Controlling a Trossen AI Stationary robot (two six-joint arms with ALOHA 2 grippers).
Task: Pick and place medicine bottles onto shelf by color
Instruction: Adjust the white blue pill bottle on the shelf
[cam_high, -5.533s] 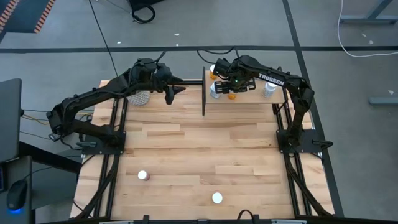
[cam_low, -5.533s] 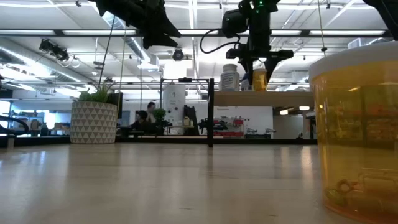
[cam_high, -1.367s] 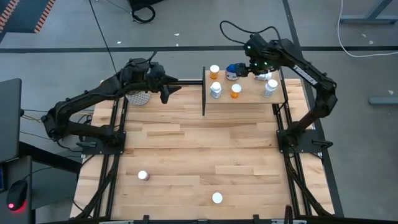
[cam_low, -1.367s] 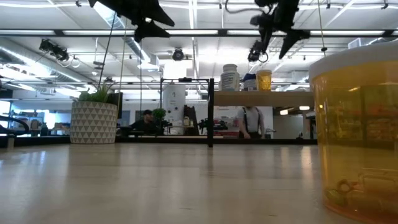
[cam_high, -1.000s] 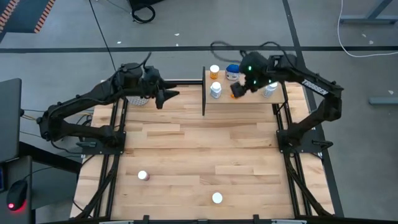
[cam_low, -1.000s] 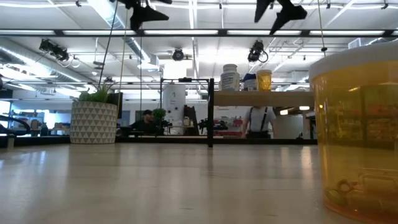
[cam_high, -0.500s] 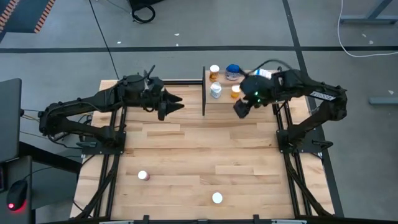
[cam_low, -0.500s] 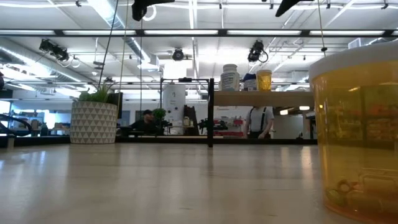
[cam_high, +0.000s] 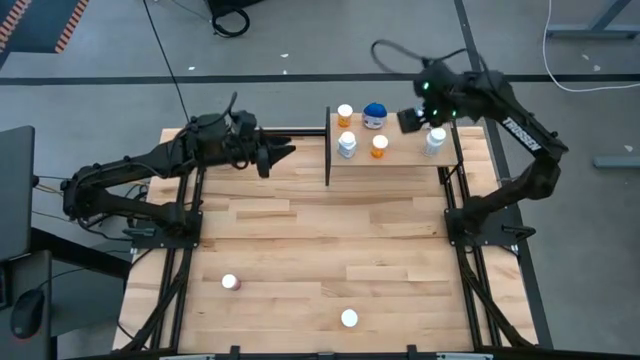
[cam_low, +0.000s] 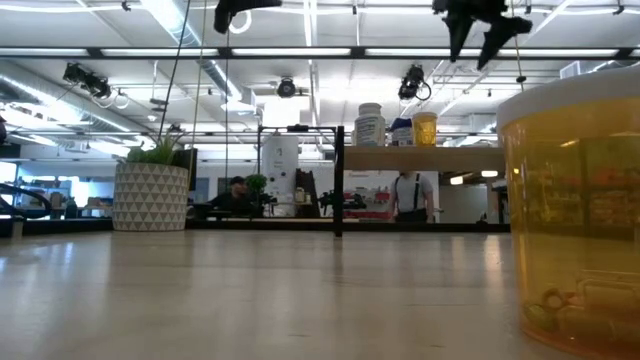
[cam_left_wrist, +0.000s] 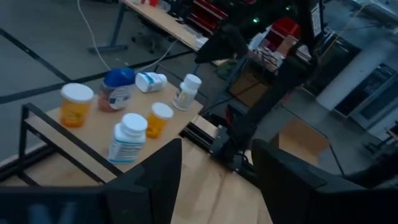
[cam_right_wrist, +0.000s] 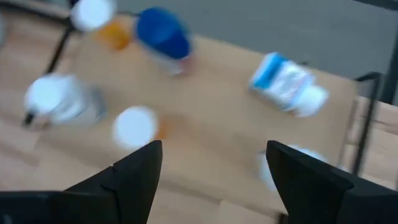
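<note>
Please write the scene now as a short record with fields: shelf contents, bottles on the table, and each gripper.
shelf: holds six bottles
upright on shelf: two orange bottles, blue bottle, two white bottles
fallen bottle: on its side, white with blue label
bottles on table: pink bottle, white-capped bottle, both near the front edge
left gripper: open, empty, in the air left of the shelf
right gripper: open, empty, above the shelf
plant pot: back left corner

Right wrist camera looked down on the shelf (cam_right_wrist: 205, 124), jaws standing apart and empty.
On it stood a blue bottle (cam_right_wrist: 163, 34), an orange bottle (cam_right_wrist: 99, 22) and white-capped ones (cam_right_wrist: 59, 99); a blue-labelled white bottle (cam_right_wrist: 287, 84) lay tipped near one end.
</note>
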